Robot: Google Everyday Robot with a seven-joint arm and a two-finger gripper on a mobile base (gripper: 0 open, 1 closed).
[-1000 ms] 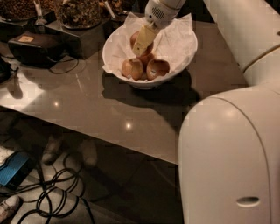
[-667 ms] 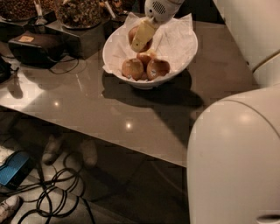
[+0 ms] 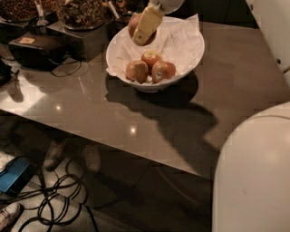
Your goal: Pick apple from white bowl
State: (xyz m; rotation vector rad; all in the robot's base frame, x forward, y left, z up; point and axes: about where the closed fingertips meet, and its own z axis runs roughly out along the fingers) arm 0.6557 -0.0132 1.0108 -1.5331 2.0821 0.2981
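Note:
The white bowl (image 3: 190, 54), lined with crinkled white paper, stands at the back of the brown table. My gripper (image 3: 143, 30) hangs over the bowl's far left rim, shut on a red apple (image 3: 132, 22) that it holds above the paper. One yellowish finger (image 3: 147, 23) crosses the front of the apple; the other finger is hidden behind it. Three more apples lie at the bottom of the bowl: one on the left (image 3: 137, 71), one behind (image 3: 152, 57), and one on the right (image 3: 165, 70) with a small sticker.
Dark containers of snacks (image 3: 84, 11) and a black box with a cable (image 3: 36, 47) stand at the back left of the table. My white body (image 3: 253, 176) fills the lower right. Cables (image 3: 59, 204) and a blue object (image 3: 13, 174) lie on the floor.
The gripper has risen with the apple from just above the other apples to the height of the bowl's far rim. My white body has shifted right in view.

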